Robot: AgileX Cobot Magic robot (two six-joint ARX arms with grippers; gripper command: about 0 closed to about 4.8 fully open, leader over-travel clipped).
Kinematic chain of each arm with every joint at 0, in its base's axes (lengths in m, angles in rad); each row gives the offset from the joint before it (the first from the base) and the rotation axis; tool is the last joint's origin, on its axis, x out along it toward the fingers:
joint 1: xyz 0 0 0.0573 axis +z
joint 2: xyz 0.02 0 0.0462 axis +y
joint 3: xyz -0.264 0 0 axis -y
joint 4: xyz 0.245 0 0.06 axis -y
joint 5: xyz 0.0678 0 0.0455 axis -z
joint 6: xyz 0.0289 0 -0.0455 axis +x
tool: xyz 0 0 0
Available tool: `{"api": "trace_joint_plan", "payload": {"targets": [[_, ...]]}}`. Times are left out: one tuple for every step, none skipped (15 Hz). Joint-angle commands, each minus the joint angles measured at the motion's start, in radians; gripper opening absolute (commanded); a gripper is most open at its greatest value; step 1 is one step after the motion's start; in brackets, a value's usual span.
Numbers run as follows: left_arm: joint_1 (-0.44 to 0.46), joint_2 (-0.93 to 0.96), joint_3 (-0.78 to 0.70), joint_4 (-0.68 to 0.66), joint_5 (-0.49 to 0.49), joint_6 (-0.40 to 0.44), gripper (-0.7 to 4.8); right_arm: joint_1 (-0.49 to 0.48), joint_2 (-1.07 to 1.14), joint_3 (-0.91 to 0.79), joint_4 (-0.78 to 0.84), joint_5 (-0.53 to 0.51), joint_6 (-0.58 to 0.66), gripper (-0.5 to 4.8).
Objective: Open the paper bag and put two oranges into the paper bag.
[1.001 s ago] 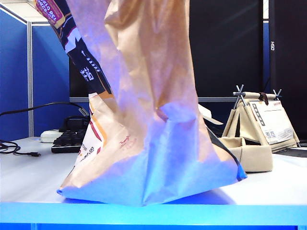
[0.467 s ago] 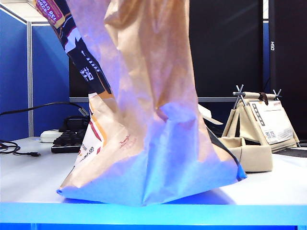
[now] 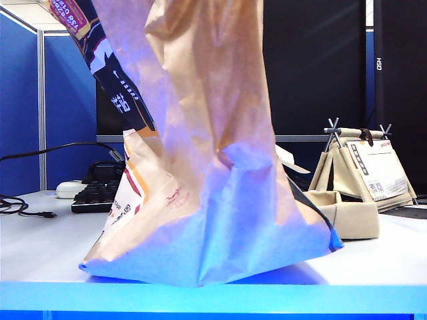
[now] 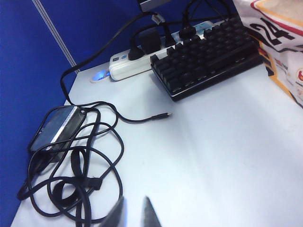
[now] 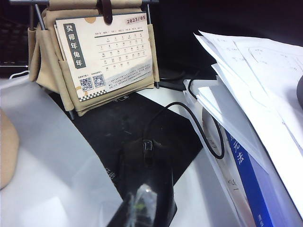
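The left gripper [image 4: 132, 215], fingers together, hangs over the table [image 4: 222, 156]. Just beside it lies a cable tangle [image 4: 75, 175] with an adapter [image 4: 57, 127]; farther off, 1 keyboard [image 4: 208, 59] sits before a power strip [image 4: 130, 66], touching the paper bag [image 4: 279, 38]. The right gripper [image 5: 139, 205], also closed, hangs over a mouse [image 5: 147, 175] on a mat [image 5: 123, 123]; the calendar stand [image 5: 94, 52] stands beyond, a stack of papers [image 5: 255, 94] to 1 side.
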Motion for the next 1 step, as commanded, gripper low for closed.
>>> {"api": "trace_joint_plan", "payload": {"targets": [[0.001,0.000,0.000,0.006,-0.003,-0.001,0.53,0.000,0.000,-0.007,0.018,-0.002,0.005,-0.05]]}}
